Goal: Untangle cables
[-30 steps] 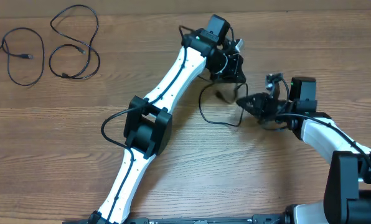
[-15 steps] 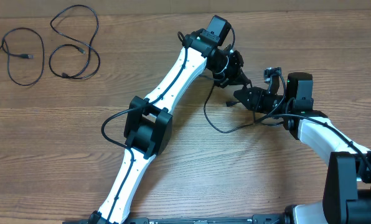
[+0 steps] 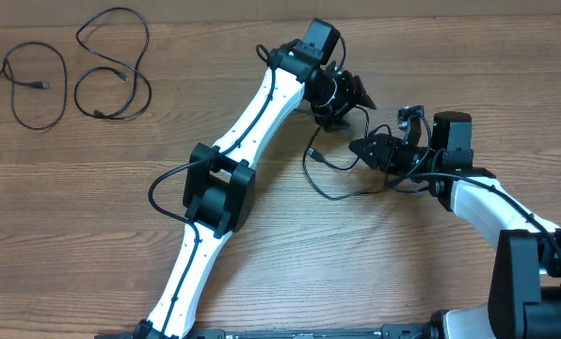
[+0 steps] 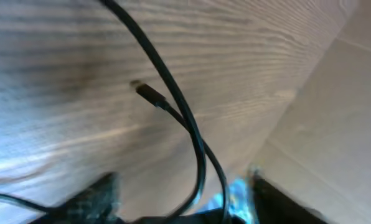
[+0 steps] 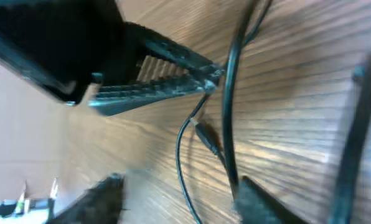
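Observation:
One thin black cable (image 3: 329, 179) lies in a loose loop partly on the table between my two grippers. My left gripper (image 3: 352, 100) is open just above the loop's far end. In the left wrist view the cable (image 4: 173, 106) and its small plug (image 4: 146, 93) run down between the parted fingers of the left gripper (image 4: 185, 202). My right gripper (image 3: 358, 148) is open at the loop's right side. In its wrist view the cable (image 5: 229, 118) passes between the spread fingers of the right gripper (image 5: 185, 199), close to the right finger (image 5: 269, 202). Two more cables (image 3: 36, 89) (image 3: 113, 66) lie apart at the far left.
The left arm (image 3: 219, 188) stretches diagonally across the middle of the table. The right arm (image 3: 488, 202) comes in from the lower right. A pale wall borders the table's far edge (image 3: 431, 11).
Both grippers have opened and let go of the cable, part of which still hangs over the right gripper. The left gripper has stayed about where it was.

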You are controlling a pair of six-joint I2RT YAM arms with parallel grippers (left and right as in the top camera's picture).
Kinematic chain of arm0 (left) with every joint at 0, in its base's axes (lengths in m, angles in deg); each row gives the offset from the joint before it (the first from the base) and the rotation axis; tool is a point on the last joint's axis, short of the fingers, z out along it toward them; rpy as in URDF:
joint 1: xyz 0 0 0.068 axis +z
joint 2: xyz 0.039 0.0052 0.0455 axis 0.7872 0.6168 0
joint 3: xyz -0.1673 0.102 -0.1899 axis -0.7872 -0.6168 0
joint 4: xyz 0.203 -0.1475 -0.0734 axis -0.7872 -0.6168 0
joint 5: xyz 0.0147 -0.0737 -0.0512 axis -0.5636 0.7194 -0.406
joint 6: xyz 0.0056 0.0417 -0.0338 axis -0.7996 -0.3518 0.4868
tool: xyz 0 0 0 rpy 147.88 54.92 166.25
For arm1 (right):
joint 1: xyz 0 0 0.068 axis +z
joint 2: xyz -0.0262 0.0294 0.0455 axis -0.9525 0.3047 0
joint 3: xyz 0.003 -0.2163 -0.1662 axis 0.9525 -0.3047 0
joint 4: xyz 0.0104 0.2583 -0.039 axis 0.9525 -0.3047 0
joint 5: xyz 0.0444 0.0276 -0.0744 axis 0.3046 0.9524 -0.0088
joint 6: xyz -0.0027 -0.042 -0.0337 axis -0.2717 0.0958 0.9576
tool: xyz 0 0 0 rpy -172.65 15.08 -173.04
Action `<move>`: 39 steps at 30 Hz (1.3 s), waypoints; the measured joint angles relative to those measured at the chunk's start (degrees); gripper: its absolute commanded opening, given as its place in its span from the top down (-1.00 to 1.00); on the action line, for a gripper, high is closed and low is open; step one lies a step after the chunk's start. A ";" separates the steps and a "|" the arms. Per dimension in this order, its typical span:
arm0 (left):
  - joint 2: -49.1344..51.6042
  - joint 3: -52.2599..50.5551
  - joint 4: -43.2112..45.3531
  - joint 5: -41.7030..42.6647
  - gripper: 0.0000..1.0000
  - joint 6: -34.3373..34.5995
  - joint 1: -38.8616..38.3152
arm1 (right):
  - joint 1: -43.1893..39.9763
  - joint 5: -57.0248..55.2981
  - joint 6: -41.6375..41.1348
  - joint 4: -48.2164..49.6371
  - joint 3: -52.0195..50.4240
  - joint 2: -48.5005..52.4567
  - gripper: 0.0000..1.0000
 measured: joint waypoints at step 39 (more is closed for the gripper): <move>0.00 0.00 -1.55 -30.38 -0.99 -24.65 -17.40 | -21.11 -36.65 -5.66 -55.63 36.28 -4.52 -1.00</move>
